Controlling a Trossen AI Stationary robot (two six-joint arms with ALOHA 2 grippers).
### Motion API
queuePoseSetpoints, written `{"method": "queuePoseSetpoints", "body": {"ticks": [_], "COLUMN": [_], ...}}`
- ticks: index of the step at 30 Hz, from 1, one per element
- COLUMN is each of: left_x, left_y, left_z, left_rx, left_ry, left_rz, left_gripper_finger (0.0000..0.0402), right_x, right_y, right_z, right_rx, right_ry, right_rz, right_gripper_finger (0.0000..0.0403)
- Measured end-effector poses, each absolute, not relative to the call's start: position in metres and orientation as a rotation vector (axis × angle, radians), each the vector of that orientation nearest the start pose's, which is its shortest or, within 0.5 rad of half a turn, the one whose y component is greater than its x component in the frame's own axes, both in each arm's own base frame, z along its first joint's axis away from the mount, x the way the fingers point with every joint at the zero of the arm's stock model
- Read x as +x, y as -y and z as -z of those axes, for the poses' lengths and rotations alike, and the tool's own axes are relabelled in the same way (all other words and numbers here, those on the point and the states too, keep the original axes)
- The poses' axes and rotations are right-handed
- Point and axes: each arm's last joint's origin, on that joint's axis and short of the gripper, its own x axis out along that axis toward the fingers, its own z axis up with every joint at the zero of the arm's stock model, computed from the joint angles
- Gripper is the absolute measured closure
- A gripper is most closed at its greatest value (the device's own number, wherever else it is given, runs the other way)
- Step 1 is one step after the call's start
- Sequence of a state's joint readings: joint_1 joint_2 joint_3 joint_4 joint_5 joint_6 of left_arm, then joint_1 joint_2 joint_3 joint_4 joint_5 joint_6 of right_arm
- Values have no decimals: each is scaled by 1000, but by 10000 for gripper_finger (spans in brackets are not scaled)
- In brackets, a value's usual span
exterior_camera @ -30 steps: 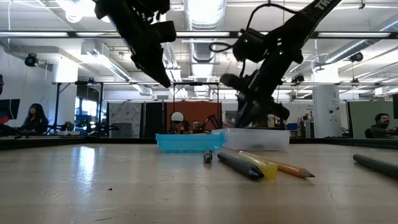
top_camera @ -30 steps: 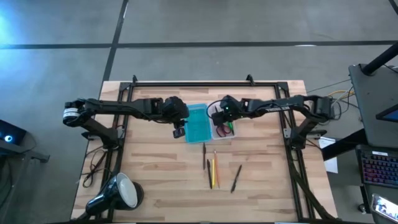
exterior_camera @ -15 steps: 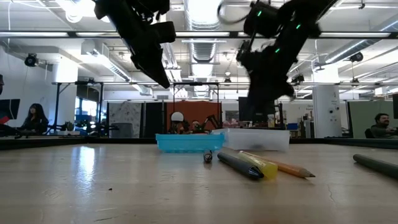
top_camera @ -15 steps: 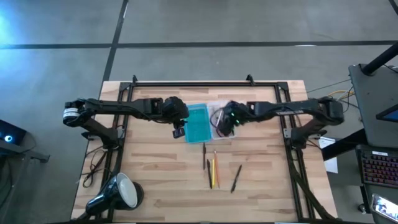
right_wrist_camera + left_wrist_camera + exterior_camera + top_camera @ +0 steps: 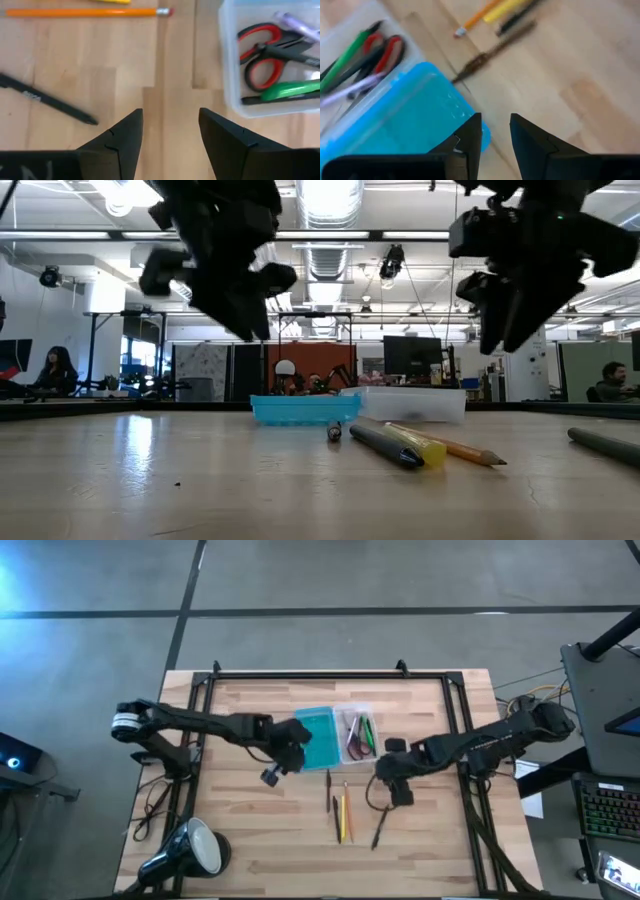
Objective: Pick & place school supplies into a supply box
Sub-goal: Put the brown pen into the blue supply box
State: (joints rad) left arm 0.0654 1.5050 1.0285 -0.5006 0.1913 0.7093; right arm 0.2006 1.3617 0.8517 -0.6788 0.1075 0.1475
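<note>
Pens and pencils lie loose at the near part of the bench (image 5: 250, 830): a dark pen (image 5: 380, 826) lowest, then a yellow pen (image 5: 340, 819), an orange pencil (image 5: 346, 810) and a thin dark pen (image 5: 328, 790). Above them the right gripper (image 5: 393, 780) hovers empty, fingers spread. The left gripper (image 5: 278, 762), also spread and empty, hangs beside the turquoise lid (image 5: 318, 738). Beyond, the clear tray (image 5: 354, 735) holds red scissors (image 5: 257, 52) and a green pen (image 5: 290, 90).

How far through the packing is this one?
Partly done. The clear tray already holds red-handled scissors and a green pen. The right tool is open and empty above the table; the left tool also holds nothing. Several pens and pencils remain on the table.
</note>
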Motion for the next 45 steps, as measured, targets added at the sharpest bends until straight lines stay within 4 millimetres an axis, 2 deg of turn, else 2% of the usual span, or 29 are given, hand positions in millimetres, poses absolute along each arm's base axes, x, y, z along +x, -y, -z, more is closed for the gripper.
{"method": "queuePoseSetpoints", "body": {"ticks": [4,7,15,23,30,39,45], "left_x": [321,336,369,401,405,407,406], "left_y": [-7,-1,11,11,12,12,12], "left_z": [-205,-195,-186,-179,-176,-156,-152], "left_rx": [667,749,895,968,953,910,836], "left_ry": [-851,-826,-771,-778,-821,-892,-935], "left_rz": [547,598,660,707,742,770,743], "left_gripper_finger": [315,315,315,315,315,315,315], "right_x": [234,229,217,209,207,205,202], "right_y": [-57,-64,-76,-78,-80,-79,-78], "right_z": [-202,-203,-200,-202,-205,-205,-200], "right_rx": [-37,-29,-119,-93,-116,-135,-139], "right_ry": [-1211,-1223,-1302,-1341,-1337,-1346,-1363], "right_rz": [0,-5,-71,-51,-76,-87,-83], "right_gripper_finger": [219,220,220,220,220,220,220]}}
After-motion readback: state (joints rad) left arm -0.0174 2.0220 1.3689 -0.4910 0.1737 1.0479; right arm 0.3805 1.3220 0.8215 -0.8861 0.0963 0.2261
